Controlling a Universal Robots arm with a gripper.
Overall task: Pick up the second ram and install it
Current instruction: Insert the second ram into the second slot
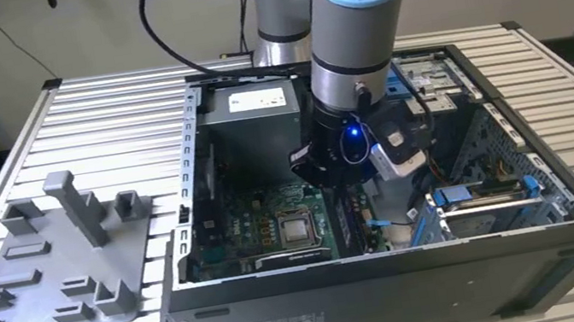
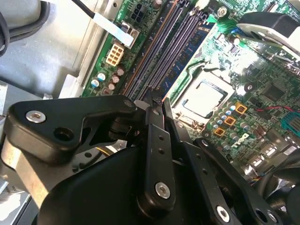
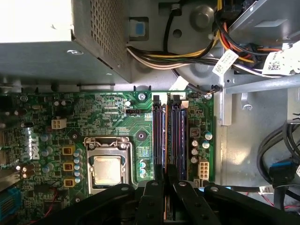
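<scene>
Closest to the wrist cameras, the gripper (image 3: 165, 182) has its two black fingers (image 3: 152, 187) drawn nearly together on a thin strip seen edge-on between them, which looks to be the second ram (image 3: 165, 204). So held, the stick is lined up along the length of the long black memory slots (image 3: 158, 136). One neighbouring slot already carries a bluish memory stick (image 3: 181, 136). The slots run along one edge of the green motherboard (image 3: 108, 112), with the silver processor socket (image 3: 107, 168) just beside them. All of this lies on the floor of the open computer case (image 1: 399, 282), which also holds the grey power-supply box (image 1: 251, 115) at its far end and a bundle of cables (image 3: 154, 54). Outside the case, towards the exterior view's left, the grey fixture plate (image 1: 46, 277) rests on the slatted table (image 1: 106, 112).
</scene>
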